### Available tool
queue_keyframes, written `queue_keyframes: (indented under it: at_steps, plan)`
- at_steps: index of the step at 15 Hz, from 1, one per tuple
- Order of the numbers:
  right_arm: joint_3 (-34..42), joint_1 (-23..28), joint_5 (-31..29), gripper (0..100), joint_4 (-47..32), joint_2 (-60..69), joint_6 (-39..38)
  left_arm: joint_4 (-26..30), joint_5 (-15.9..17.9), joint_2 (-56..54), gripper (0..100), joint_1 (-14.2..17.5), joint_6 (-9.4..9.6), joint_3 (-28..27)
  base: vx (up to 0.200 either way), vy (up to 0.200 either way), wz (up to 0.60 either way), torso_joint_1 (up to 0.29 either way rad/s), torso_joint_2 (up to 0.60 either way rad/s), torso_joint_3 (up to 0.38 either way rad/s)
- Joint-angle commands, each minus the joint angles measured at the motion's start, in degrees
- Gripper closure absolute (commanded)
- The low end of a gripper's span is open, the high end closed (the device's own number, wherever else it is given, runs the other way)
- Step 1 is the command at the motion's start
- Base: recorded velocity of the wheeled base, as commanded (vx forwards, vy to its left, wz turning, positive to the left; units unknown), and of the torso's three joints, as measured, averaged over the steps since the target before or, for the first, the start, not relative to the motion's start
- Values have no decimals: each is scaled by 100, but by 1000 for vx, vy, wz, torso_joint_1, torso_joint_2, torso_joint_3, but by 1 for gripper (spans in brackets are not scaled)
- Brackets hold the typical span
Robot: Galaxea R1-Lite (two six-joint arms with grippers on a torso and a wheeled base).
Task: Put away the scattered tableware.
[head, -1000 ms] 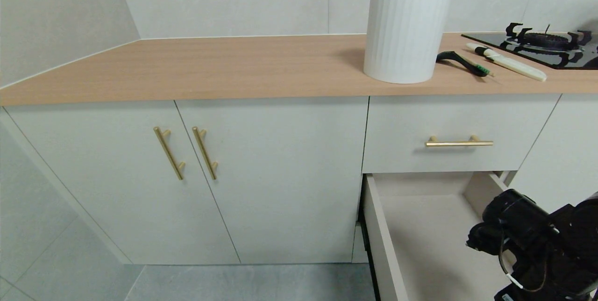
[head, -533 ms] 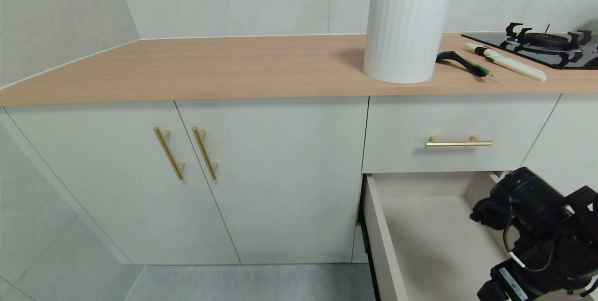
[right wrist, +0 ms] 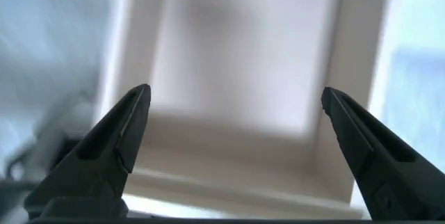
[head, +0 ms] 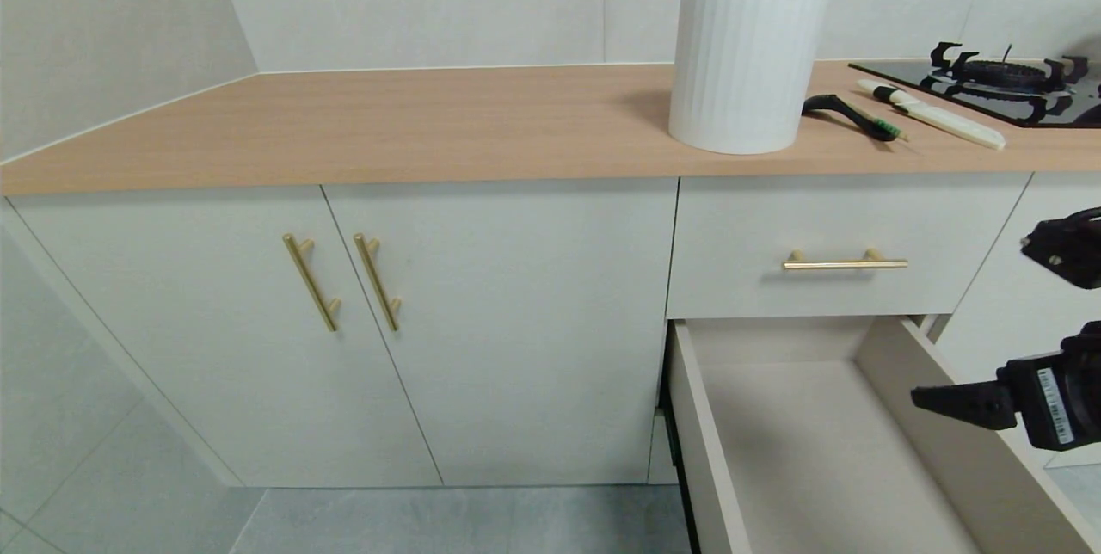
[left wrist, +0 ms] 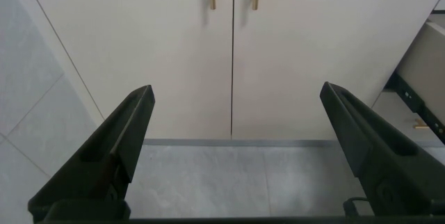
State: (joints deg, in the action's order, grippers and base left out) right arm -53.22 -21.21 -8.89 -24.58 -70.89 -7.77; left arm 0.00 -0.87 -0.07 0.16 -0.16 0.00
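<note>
The right pincer (right wrist: 234, 93) is at the lower right of the head view a second ago, hanging over the open drawer (head: 692, 416). It now sits at the right edge of the frame, higher and clear of the drawer's mouth. Nothing else moves, and the camera holds steady. I judge that the drawer is ready to receive things and the arm is pulling back to fetch the first piece. Its jaws stand wide apart with nothing between them, and its wrist view looks down into the pale drawer.

The tableware lies in the upper right of the head view, on the counter (head: 430, 124). A black tool (head: 847, 113) and a white knife (head: 933, 113) lie side by side just right of the canister (head: 744, 46). Both are well above the right pincer and a little left of it, untouched. The left pincer (left wrist: 236, 92), also spread wide and empty, faces the cupboard doors (left wrist: 306, 50), far from both pieces.
</note>
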Motion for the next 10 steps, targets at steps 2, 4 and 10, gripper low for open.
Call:
queue_keyframes:
  at_steps: [2, 4, 10]
  plan:
    - [-21, 3, 1, 0, 76, 541, 65, 0, -1, 7, 0, 2, -2, 0, 0, 0, 0, 0, 0, 0]
    - [5, 3, -8, 0, 76, 541, 161, 0, -1, 7, 0, 2, -2, 0, 0, 0, 0, 16, -79, -70]
    - [49, 3, -17, 0, 76, 541, 188, 0, -1, 7, 0, 2, -2, 0, 0, 0, 0, 98, -372, -292]
